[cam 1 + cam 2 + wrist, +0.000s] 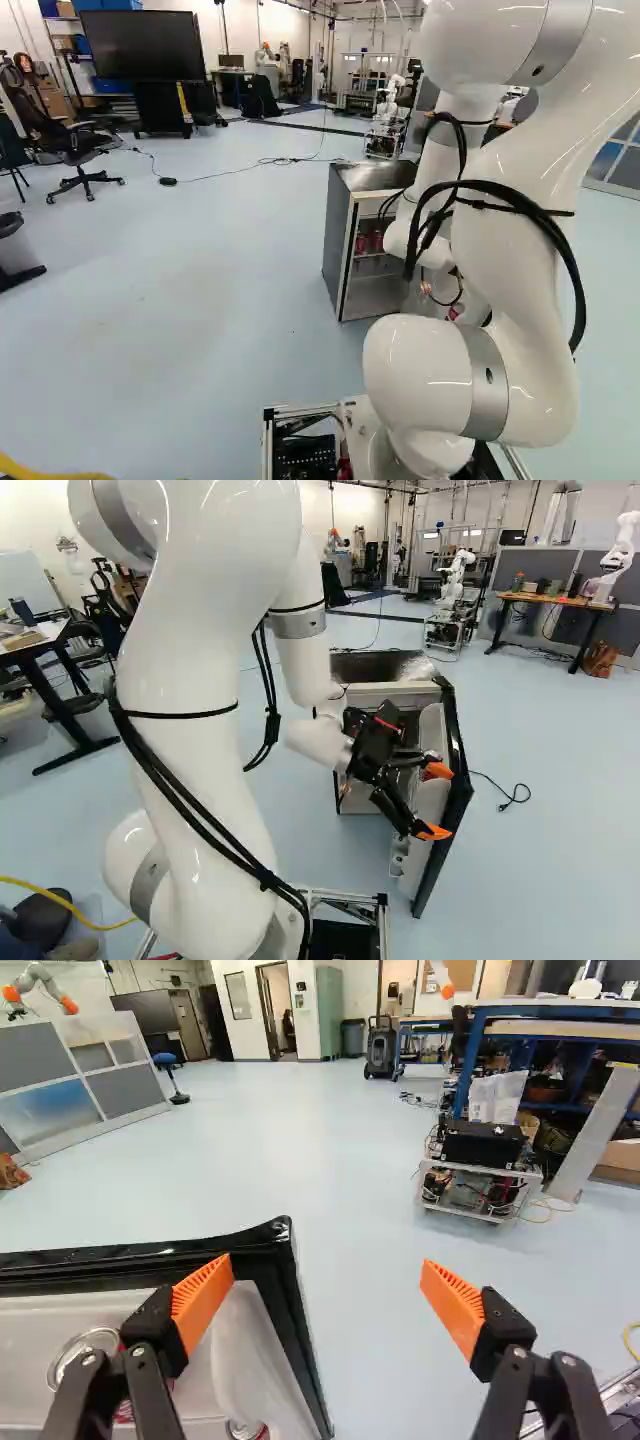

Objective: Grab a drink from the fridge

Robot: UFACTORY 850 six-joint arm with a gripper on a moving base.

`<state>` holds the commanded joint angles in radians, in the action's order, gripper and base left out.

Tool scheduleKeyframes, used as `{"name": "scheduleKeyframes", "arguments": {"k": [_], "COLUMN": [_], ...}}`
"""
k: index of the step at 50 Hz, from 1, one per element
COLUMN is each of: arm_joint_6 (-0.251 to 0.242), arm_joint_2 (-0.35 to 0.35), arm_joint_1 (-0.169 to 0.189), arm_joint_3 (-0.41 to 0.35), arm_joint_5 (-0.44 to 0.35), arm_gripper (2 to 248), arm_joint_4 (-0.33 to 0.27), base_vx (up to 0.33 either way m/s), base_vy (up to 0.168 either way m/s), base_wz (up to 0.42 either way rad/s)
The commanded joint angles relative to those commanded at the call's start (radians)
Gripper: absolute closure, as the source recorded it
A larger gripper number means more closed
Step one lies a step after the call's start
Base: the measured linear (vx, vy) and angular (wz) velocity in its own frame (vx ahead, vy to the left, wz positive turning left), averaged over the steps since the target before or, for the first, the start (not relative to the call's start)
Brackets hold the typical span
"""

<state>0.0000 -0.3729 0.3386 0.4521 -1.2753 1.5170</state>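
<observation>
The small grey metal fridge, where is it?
In the left base view, the fridge stands on the pale blue floor right of the middle, partly behind the white robot arm.

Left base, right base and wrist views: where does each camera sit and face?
Left base: behind the arm, to its left, facing ahead and slightly down; shows it and the fridge.
Right base: behind the arm, to its right, facing likewise; adds the open tool and the fridge's open door.
Wrist: on the wrist, looking along the tool past the door's corner; shows both fingers.
Base views share arm and fridge; right base and wrist share tool and door.
</observation>
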Motion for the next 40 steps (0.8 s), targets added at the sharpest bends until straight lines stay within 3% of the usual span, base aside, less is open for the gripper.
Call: {"name": "scheduleKeyframes", "arguments": {"k": [23, 40], "arm_joint_6": [0.0, 0.0], "arm_joint_2": [-0.054, -0.109], "arm_joint_1": [0.037, 0.101], "arm_joint_3": [0.097, 0.196], "arm_joint_5": [0.0, 0.0], "arm_gripper": [3, 3], "arm_joint_4": [0.0, 0.0], "base_vx": [0.0, 0.0], "base_vy": [0.0, 0.0], "base_wz": [0.0, 0.0]}}
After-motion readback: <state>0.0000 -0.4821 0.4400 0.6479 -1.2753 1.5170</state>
